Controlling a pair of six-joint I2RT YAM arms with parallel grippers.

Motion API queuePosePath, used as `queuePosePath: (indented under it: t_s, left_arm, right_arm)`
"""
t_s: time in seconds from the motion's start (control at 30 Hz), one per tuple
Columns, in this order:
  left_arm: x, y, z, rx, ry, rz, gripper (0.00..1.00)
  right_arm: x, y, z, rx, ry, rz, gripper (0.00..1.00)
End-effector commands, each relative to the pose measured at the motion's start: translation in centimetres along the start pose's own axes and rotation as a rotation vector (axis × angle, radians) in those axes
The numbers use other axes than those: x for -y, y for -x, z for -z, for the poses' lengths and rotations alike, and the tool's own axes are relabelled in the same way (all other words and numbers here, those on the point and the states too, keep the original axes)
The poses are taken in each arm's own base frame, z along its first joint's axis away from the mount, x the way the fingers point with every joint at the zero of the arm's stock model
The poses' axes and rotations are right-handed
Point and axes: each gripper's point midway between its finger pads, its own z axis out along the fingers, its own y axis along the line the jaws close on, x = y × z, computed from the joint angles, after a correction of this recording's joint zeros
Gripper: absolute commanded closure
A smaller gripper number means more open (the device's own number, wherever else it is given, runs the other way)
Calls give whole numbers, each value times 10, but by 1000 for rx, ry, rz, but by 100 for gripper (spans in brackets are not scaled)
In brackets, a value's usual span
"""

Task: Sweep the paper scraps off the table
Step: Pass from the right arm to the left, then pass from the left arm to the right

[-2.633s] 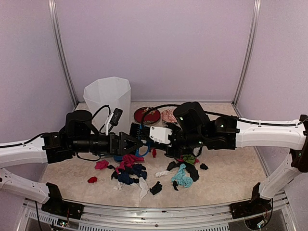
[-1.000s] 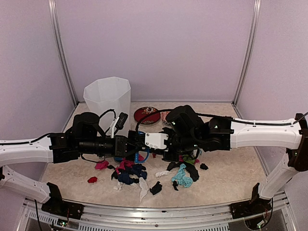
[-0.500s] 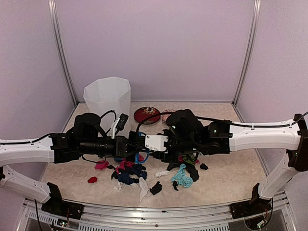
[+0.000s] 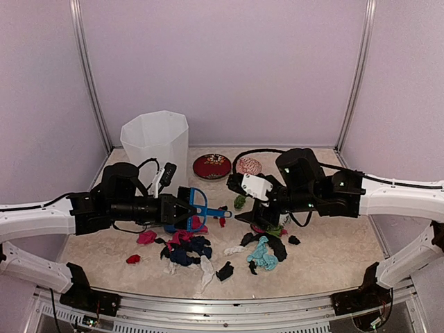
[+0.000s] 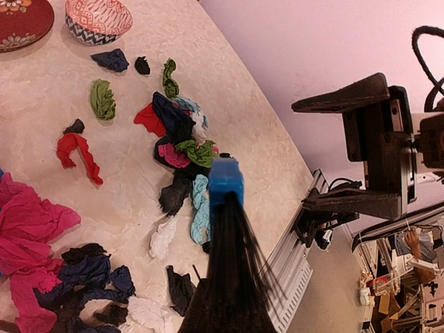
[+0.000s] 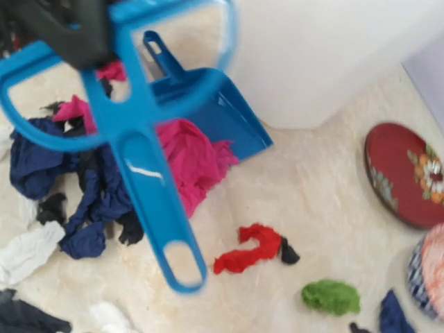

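Two arms reach in over the table (image 4: 333, 239), whose mottled beige top spreads beneath both sets of jaws. Behind the left gripper (image 4: 184, 209) stands a white bin (image 4: 156, 142).

The left gripper is clamped tight on a blue brush (image 6: 149, 187). The brush's handle sticks out past the jaws toward the right gripper (image 5: 302, 156), and its black bristles fill the bottom of the left wrist view. The right gripper faces it from close by, just off the handle's tip. Its jaws are spread wide with nothing between them.

Under the left jaws a blue dustpan (image 6: 229, 118) sits on the table with a pink wad at its mouth. Behind the gap between the two grippers lies a red plate (image 4: 211, 166). A patterned bowl (image 4: 248, 166) sits just beside it, behind the right jaws.

The paper scraps (image 4: 182, 255) lie loose on the table below and on the near side of both grippers. Pink and navy wads lie under the left jaws, and teal, black and green ones under the right. A red scrap (image 6: 246, 253) lies just past the handle's tip.
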Motion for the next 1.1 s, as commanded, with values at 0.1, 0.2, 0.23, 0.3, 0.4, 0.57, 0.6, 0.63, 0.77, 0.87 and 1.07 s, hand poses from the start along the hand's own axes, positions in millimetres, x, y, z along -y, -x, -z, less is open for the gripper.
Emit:
queuePosePath:
  t_s: [0.1, 0.2, 0.23, 0.3, 0.4, 0.57, 0.6, 0.63, 0.77, 0.87, 1.07]
  left_arm:
    - [4, 6, 11, 35, -23, -68, 100]
    - [6, 7, 13, 45, -39, -77, 100]
    - [7, 7, 14, 48, -42, -79, 100]
    - [8, 7, 16, 58, -45, -84, 100]
    - [12, 8, 20, 82, -72, -92, 100]
    - [25, 9, 26, 122, -136, -117, 100]
    - [29, 10, 27, 131, -155, -123, 100]
    - [32, 11, 29, 138, -170, -129, 100]
    - [46, 17, 37, 180, -238, -150, 100]
    - [55, 21, 44, 222, -287, -161, 100]
    - [71, 26, 52, 266, -372, -186, 100]
  right_arm:
    - [17, -20, 9, 33, 79, -407, 21]
    - [21, -23, 11, 68, 119, -522, 20]
    - [22, -23, 14, 90, 127, -550, 20]
    - [26, -21, 22, 159, 134, -598, 19]
    - [25, -18, 34, 254, 179, -659, 18]
    - [19, -8, 41, 348, 257, -721, 18]
    - [18, -7, 42, 363, 271, -731, 18]
    - [17, -4, 43, 384, 286, -739, 19]
    - [11, 15, 53, 485, 389, -782, 19]
    - [10, 34, 67, 620, 471, -800, 21]
    - [7, 63, 68, 751, 604, -833, 26]
